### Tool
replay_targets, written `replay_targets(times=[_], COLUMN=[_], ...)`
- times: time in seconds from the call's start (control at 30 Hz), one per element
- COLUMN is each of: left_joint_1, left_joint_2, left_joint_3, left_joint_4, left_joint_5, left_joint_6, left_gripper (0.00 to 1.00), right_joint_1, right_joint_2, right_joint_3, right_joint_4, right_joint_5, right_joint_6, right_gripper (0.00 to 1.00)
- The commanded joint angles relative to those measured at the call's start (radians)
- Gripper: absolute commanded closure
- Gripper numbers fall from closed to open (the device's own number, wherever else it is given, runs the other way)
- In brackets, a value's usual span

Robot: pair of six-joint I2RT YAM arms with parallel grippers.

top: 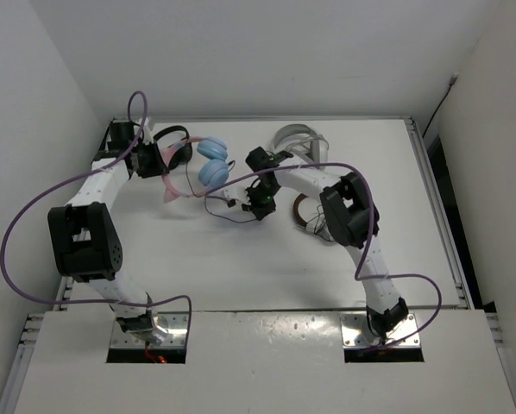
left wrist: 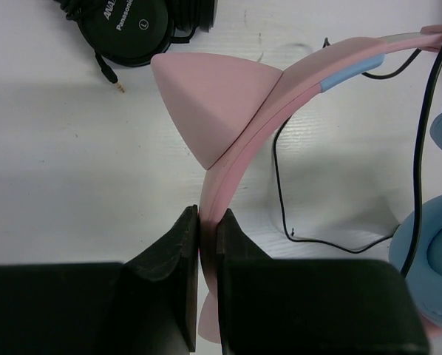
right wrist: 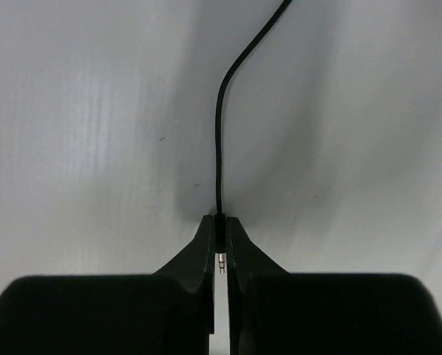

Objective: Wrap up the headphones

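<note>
cable end pinched; wrap not yet begun
left gripper (left wrist: 208, 224) clamped on headband (left wrist: 310, 78); headphones (top: 211, 164) far left; right gripper (right wrist: 219, 231) clamped at cable (right wrist: 218, 133) plug (right wrist: 220, 260); next likely: loop cable round headband, keep tension

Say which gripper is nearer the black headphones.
Left. The left gripper, clamped on the pink headband, sits beside the black headphones; the right gripper pinches the cable plug beyond the blue ear cups.

pink headband (left wrist: 298, 83), light-blue ear cups (top: 212, 172), black cable (right wrist: 218, 148)
</note>
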Motion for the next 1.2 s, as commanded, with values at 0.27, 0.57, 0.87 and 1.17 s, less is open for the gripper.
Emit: replay_targets(times=[0.27, 0.57, 0.87, 1.17], left_joint_1=[-0.075, -0.181, -0.190, -0.200], left_joint_2=[-0.156, -0.187, -0.118, -0.086], left_joint_3=[-0.062, -0.082, -0.082, -0.093], left_joint_4=[0.042, -0.020, -0.020, 0.019], left_joint_5=[-0.262, -0.528, -0.548, -0.542], left_joint_6=[-0.240, -0.398, -0.394, -0.273], left_gripper=[1.00, 1.00, 1.00, 1.00], right_joint_1=[0.192, 0.392, 0.459, 0.469], right_joint_2=[-0.371, -0.560, -0.717, -0.869], right_joint_3=[-0.255, -0.259, -0.238, -0.261], right_joint_4=[0.080, 0.101, 0.078, 0.187], right_joint_5=[-0.125, -0.110, -0.039, 0.015], right_joint_6=[0.270, 0.396, 0.396, 0.396], right_gripper=[1.00, 1.00, 1.00, 1.00])
